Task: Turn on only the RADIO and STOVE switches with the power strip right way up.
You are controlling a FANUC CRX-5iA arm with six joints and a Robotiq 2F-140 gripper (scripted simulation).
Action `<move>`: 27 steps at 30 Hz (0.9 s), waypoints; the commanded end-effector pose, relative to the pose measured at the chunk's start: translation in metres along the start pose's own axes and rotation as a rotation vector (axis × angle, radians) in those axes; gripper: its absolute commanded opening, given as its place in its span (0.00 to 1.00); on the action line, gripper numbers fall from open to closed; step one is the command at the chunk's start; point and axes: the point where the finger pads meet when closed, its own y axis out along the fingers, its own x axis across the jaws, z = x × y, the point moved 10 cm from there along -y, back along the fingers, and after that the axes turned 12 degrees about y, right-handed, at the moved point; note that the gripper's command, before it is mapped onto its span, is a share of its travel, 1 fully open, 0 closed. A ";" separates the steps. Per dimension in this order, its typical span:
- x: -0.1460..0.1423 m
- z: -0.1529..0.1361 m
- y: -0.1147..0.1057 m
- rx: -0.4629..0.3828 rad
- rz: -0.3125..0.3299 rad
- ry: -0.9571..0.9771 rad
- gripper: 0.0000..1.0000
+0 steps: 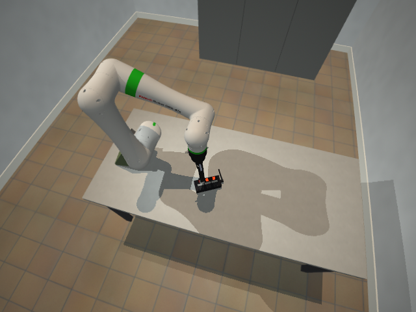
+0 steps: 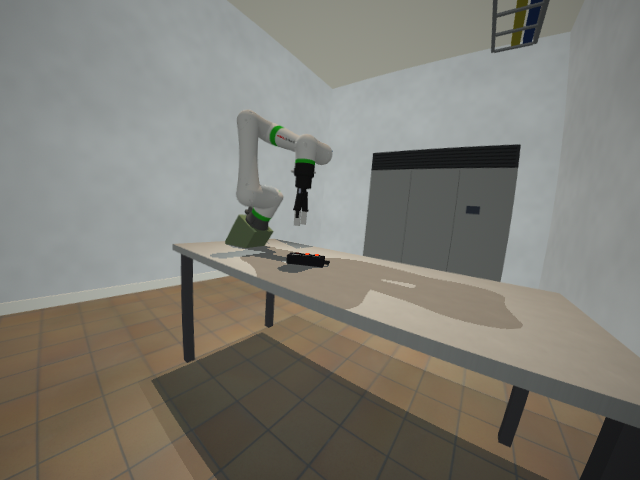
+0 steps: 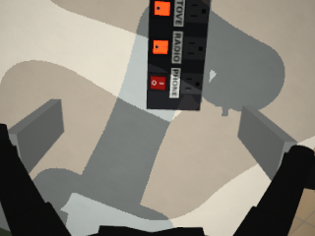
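The black power strip [image 1: 208,184] [image 2: 307,258] [image 3: 179,42] lies face up on the table [image 1: 302,214] [image 2: 465,320]. In the wrist view its STOVE switch [image 3: 160,8] and its RADIO switch [image 3: 159,46] glow bright orange. The third switch [image 3: 157,83], nearest the gripper, is dark red and unlit; its label reads PHONE. My gripper [image 1: 201,182] [image 2: 300,220] [image 3: 152,118] is open wide and empty. It hangs a little above the table, over the strip's near end, and touches nothing.
A short black cord stub [image 1: 220,174] sticks out at the strip's far end. The robot's green base block [image 2: 248,235] stands at the table's left end. A grey cabinet [image 1: 268,30] [image 2: 439,211] stands behind the table.
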 end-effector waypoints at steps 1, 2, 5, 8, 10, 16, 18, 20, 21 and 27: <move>0.000 0.000 -0.005 0.000 0.000 0.000 1.00; 0.000 0.000 -0.008 0.000 0.000 0.000 1.00; 0.000 0.000 -0.012 0.000 0.000 0.000 1.00; 0.000 0.000 -0.013 0.000 0.000 0.000 1.00; 0.000 0.000 -0.013 0.000 0.000 0.000 1.00; 0.000 0.000 -0.013 0.000 0.000 0.000 1.00; 0.000 0.000 -0.013 0.000 0.000 0.000 1.00; 0.000 0.000 -0.013 0.000 0.000 0.000 1.00; 0.000 0.000 -0.013 0.000 0.000 0.000 1.00; 0.000 0.000 -0.013 0.000 0.000 0.000 1.00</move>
